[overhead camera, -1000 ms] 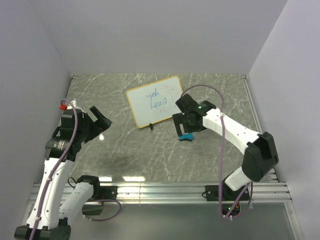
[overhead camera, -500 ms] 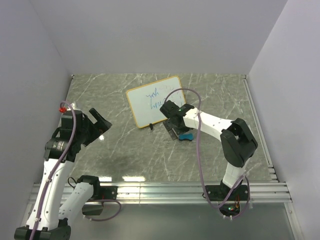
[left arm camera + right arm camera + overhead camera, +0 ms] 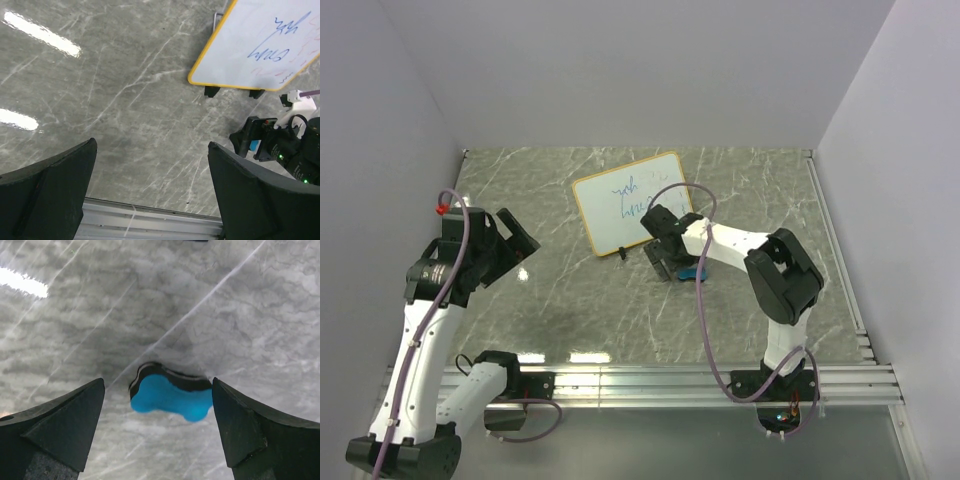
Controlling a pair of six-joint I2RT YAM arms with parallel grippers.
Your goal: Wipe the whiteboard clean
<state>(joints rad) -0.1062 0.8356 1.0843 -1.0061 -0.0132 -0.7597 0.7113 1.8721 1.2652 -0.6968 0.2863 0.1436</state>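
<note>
Right wrist: blue eraser [image 3: 170, 399] between wide-spread fingers [image 3: 55, 425]; whiteboard [image 3: 628, 203] nearby

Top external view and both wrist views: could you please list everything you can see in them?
Small rectangular whiteboard with a tan-yellow frame: one, white with blue writing, on black feet, far middle of the table.
Bone-shaped foam eraser: one, blue on a black base, lying on the table nearer than the whiteboard.
Marbled table: one, grey.
Metal rail: one, silver, near edge.
Walls: three, pale lilac, around the table.
Cables: two, purple, one per arm.
Left arm, right arm: white and black.
Left gripper: black, open, above bare table.
Right gripper: black, open, straddling the eraser without touching it.
</note>
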